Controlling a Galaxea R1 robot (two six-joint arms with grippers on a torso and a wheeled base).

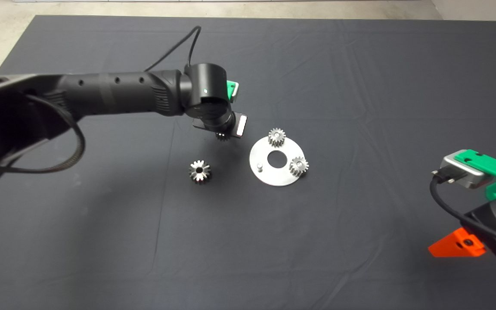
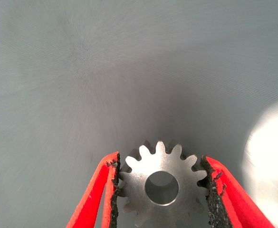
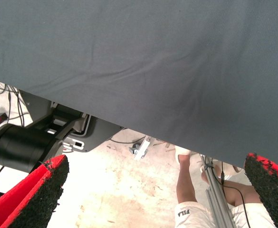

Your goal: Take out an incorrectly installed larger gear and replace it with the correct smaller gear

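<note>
My left gripper [image 1: 223, 136] hangs just left of the round silver plate [image 1: 277, 177], above the mat. It is shut on the smaller gear [image 2: 161, 187], a fine-toothed gear with a round bore, held flat between the two pads; in the head view only its edge [image 1: 222, 136] shows under the wrist. The larger gear [image 1: 199, 171], shiny with long star-like teeth, lies on the mat to the plate's left. The plate carries two small gears [image 1: 276, 137] [image 1: 298, 165] and a bare pin [image 1: 259, 165]. My right gripper [image 1: 457, 246] is parked at the lower right, open and empty [image 3: 155, 161].
The plate has a round centre hole [image 1: 277, 159]. A pale blur at the edge of the left wrist view [image 2: 272, 147] seems to be the plate. The right wrist view shows the mat's edge, the floor, a person's legs [image 3: 186, 190] and a black robot base [image 3: 20, 147].
</note>
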